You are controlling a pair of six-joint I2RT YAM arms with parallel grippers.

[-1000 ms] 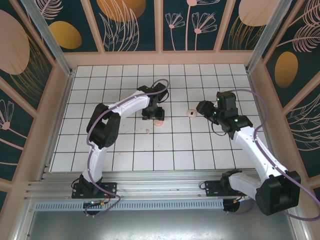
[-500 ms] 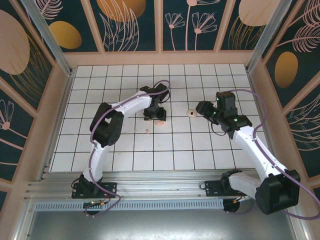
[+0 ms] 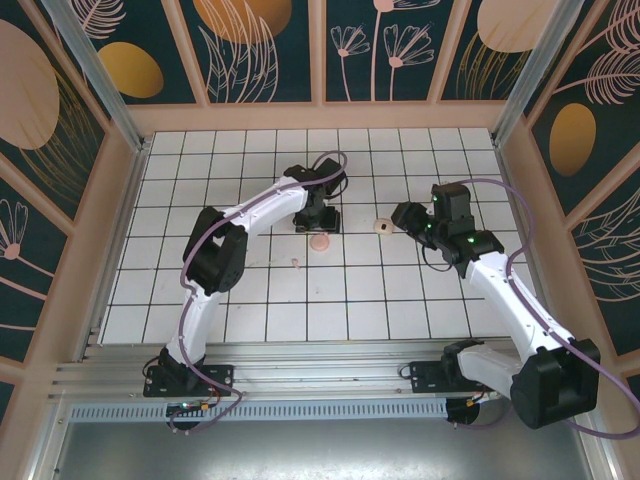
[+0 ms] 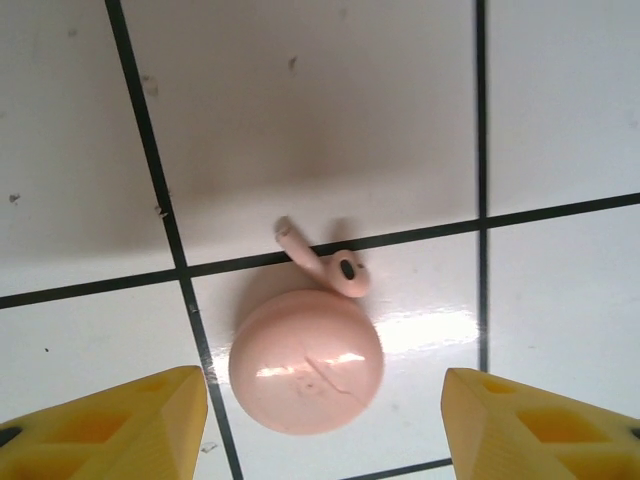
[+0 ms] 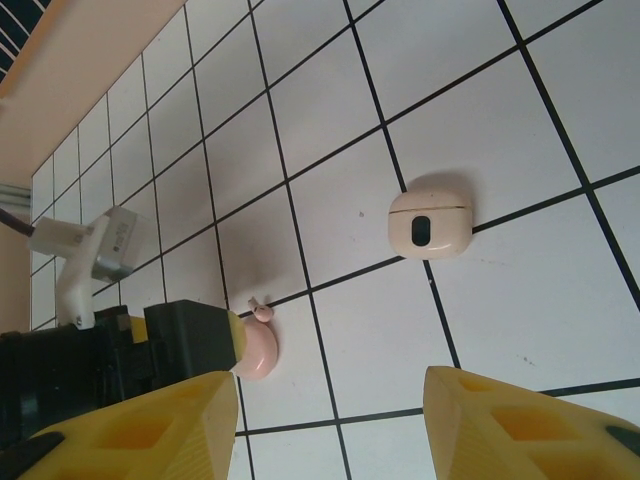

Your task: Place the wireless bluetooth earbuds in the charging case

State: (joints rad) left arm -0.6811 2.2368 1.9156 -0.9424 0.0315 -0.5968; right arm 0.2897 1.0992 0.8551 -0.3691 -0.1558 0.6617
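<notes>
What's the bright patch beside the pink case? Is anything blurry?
Left wrist view: it's glare on the glossy tile right of the case, with a soft shadow beyond it; the yellow fingertips at the bottom look slightly soft. Right wrist view: sharp, faint shadows.

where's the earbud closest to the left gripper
In the left wrist view the earbud lies across a black grid line, right against the far edge of the pink charging case, just ahead of the open left gripper.
</notes>
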